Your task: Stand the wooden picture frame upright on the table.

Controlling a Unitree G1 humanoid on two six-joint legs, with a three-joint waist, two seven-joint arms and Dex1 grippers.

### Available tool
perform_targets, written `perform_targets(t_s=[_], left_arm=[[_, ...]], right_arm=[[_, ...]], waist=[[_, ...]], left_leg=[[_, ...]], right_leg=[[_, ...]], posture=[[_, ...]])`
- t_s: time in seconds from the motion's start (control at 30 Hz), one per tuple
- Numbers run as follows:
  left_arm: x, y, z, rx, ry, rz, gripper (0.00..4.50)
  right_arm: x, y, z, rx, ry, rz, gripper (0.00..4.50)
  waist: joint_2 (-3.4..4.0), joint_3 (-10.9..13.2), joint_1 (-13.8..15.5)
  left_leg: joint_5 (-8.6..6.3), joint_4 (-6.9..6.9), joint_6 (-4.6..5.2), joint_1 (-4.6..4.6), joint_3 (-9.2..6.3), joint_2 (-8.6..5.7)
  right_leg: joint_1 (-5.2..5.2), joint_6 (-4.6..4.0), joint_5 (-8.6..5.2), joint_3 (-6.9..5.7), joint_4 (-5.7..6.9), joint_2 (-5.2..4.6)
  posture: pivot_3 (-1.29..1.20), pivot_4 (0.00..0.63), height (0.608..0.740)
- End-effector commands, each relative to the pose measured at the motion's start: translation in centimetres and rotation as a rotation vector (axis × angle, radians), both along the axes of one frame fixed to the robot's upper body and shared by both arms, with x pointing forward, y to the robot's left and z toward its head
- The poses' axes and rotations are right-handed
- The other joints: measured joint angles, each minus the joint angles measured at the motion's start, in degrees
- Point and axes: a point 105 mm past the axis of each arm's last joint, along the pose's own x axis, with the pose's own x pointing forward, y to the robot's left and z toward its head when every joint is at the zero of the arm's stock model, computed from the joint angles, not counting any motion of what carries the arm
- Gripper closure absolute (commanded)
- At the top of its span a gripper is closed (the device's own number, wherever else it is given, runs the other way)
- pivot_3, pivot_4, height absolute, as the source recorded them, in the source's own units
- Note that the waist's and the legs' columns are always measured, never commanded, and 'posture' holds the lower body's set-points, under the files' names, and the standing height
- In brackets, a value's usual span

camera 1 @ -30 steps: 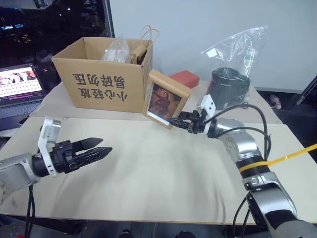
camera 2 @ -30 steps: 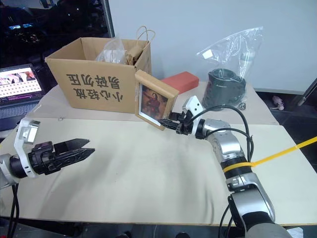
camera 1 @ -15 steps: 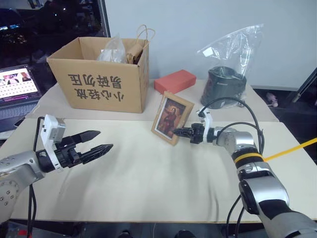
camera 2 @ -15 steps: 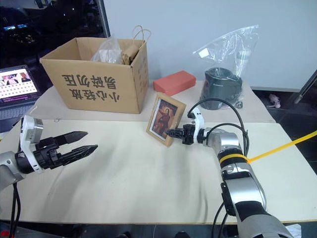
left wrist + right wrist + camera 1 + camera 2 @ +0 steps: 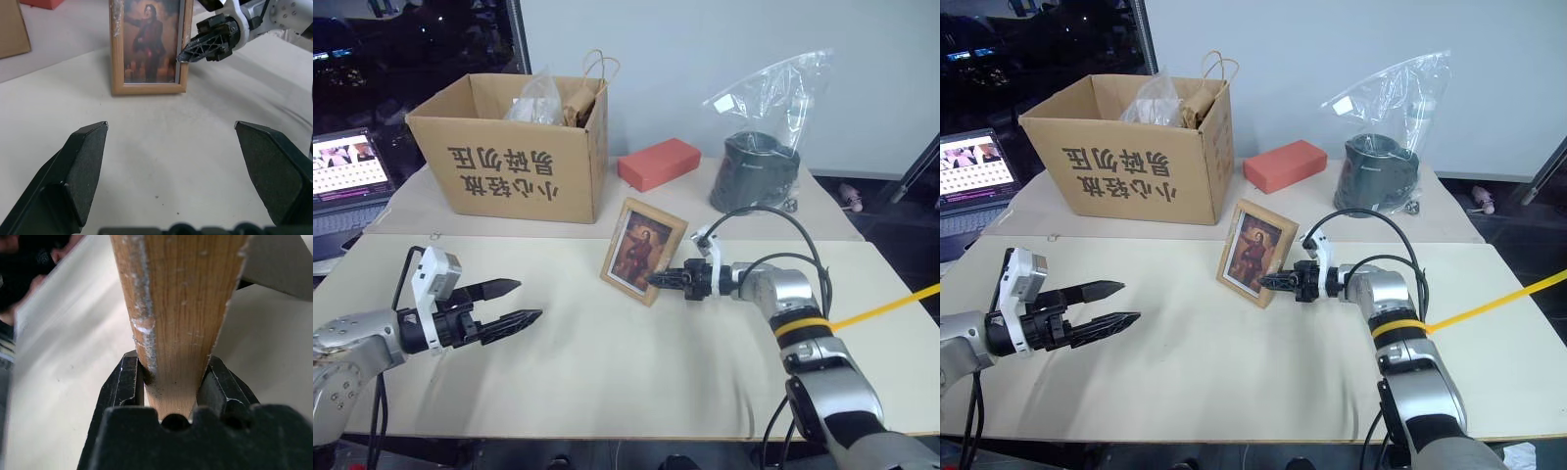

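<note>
Your right tool [image 5: 658, 279] is clamped on the right edge of the wooden picture frame [image 5: 642, 249], with a finger [image 5: 122, 384] pressed to each face of the wood. The frame stands nearly upright on the counter [image 5: 607, 362], portrait facing you, in front of the cardboard box [image 5: 509, 147] and the red block [image 5: 658, 163]. Your left tool [image 5: 509, 304] hovers well to the left of the frame, jaws spread wide and holding nothing.

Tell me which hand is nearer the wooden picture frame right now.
The right. The right hand is clamped on the side edge of the wooden picture frame, which stands on the table. The left hand hovers open, well apart from it, facing its front.
</note>
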Motion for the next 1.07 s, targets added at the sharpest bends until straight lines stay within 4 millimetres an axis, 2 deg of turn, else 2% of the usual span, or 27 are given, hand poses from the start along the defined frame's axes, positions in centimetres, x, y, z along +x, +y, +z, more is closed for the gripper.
perform_targets(t_s=[0.03, 0.07, 0.13, 0.27, 0.37, 0.47, 0.53, 0.6, 0.7, 0.77, 0.83, 0.97, 1.07], left_arm=[[0.3, 0.0, 0.8, 0.008, -0.051, -0.001, 0.00], [0.3, 0.0, 0.7, 0.008, -0.050, 0.000, 0.00], [0.5, 0.0, 0.6, 0.013, -0.053, 0.001, 0.00], [1.9, -0.1, 1.2, -0.008, -0.100, 0.027, 0.00], [2.5, 0.3, 0.8, 0.002, -0.097, 0.059, 0.00], [3.3, 0.9, 0.4, 0.025, -0.124, 0.111, 0.00], [4.0, 1.6, -0.4, 0.093, -0.167, 0.190, 0.00], [4.2, 1.7, -0.9, 0.118, -0.196, 0.207, 0.00], [3.9, 1.4, -3.2, 0.141, -0.055, 0.175, 0.00], [4.2, 0.9, -3.8, 0.145, -0.035, 0.191, 0.00], [4.5, 0.2, -3.6, 0.146, -0.070, 0.198, 0.00], [4.9, -1.1, -3.3, 0.147, -0.107, 0.172, 0.00], [5.3, -1.6, -3.2, 0.152, -0.110, 0.140, 0.00]], right_arm=[[-1.0, 0.6, -2.7, -0.044, 0.078, 0.001, 3.30], [-0.9, 0.6, -2.6, -0.043, 0.072, -0.008, 3.30], [-0.8, 0.4, -2.0, -0.034, 0.056, -0.021, 2.29], [-0.5, -2.4, -0.3, -0.013, 0.015, -0.103, 1.03], [-1.2, -5.0, 0.8, 0.005, 0.000, -0.155, 0.04], [-2.5, -7.4, 2.2, 0.017, -0.047, -0.191, 0.04], [-4.6, -9.1, 2.9, -0.059, -0.166, -0.159, 0.04], [-6.4, -9.7, 3.1, -0.131, -0.250, -0.107, 0.04], [-9.9, -10.2, 3.9, -0.261, -0.452, -0.013, 0.04], [-10.3, -10.6, 5.1, -0.208, -0.503, -0.109, 0.04], [-10.2, -10.9, 5.8, -0.164, -0.526, -0.196, 0.04], [-10.1, -11.3, 5.7, -0.139, -0.516, -0.298, 0.04], [-9.7, -10.9, 5.1, -0.111, -0.499, -0.343, 0.04]], waist=[[-0.01, 0.0, -0.2], [-0.01, 0.0, -0.4], [-0.01, 0.0, -0.6], [0.12, 0.1, -0.2], [0.11, 0.1, 0.6], [0.11, 0.1, 1.0], [0.15, 0.1, 1.1], [0.16, 0.1, 1.4], [0.15, 0.1, 1.3], [0.14, 0.1, 1.0], [0.12, 0.2, 0.6], [0.03, 0.2, 0.9], [0.01, 0.2, 1.0]], left_leg=[[0.00, 0.00, 0.00, 0.00, 0.00, 0.00], [0.00, 0.00, 0.00, 0.00, 0.00, 0.00], [0.00, 0.00, 0.00, 0.01, 0.00, 0.00], [0.01, 0.08, 0.01, -0.18, 0.00, -0.03], [0.01, 0.08, 0.01, -0.19, 0.00, -0.03], [-0.03, 0.02, 0.07, -0.19, 0.00, -0.03], [-0.04, 0.01, 0.08, -0.21, 0.00, -0.03], [-0.06, 0.01, 0.09, -0.25, 0.00, -0.04], [-0.07, 0.04, 0.11, -0.24, 0.02, -0.03], [-0.07, 0.04, 0.11, -0.20, 0.02, -0.03], [-0.06, 0.13, 0.11, -0.12, 0.02, -0.02], [-0.05, 0.31, 0.11, -0.08, 0.03, -0.03], [-0.05, 0.30, 0.12, -0.13, 0.03, -0.03]], right_leg=[[0.01, 0.00, 0.00, 0.00, 0.00, 0.00], [0.01, 0.00, 0.00, 0.00, 0.00, 0.00], [0.02, 0.00, 0.00, 0.00, 0.00, 0.00], [-0.09, 0.02, 0.02, 0.01, 0.00, -0.02], [-0.07, 0.03, 0.03, 0.00, -0.03, -0.02], [-0.09, -0.03, 0.00, -0.02, -0.04, -0.02], [-0.11, -0.04, 0.00, -0.01, -0.05, -0.02], [-0.08, -0.02, -0.03, -0.02, -0.10, -0.03], [-0.08, 0.06, -0.08, -0.02, -0.11, -0.04], [-0.07, 0.10, -0.12, -0.01, -0.07, -0.04], [0.00, 0.11, -0.11, 0.01, -0.05, -0.03], [0.09, 0.15, 0.02, 0.03, -0.04, -0.03], [0.08, 0.14, 0.02, 0.03, -0.06, -0.03]], posture=[[0.00, 0.150, 0.740], [0.00, 0.150, 0.740], [0.00, 0.150, 0.740], [0.00, 0.150, 0.740], [0.00, 0.150, 0.740], [0.00, 0.150, 0.740], [0.00, 0.150, 0.740], [0.00, 0.150, 0.740], [0.00, 0.150, 0.740], [0.00, 0.150, 0.740], [0.00, 0.150, 0.740], [0.00, 0.150, 0.740], [0.00, 0.150, 0.740]])
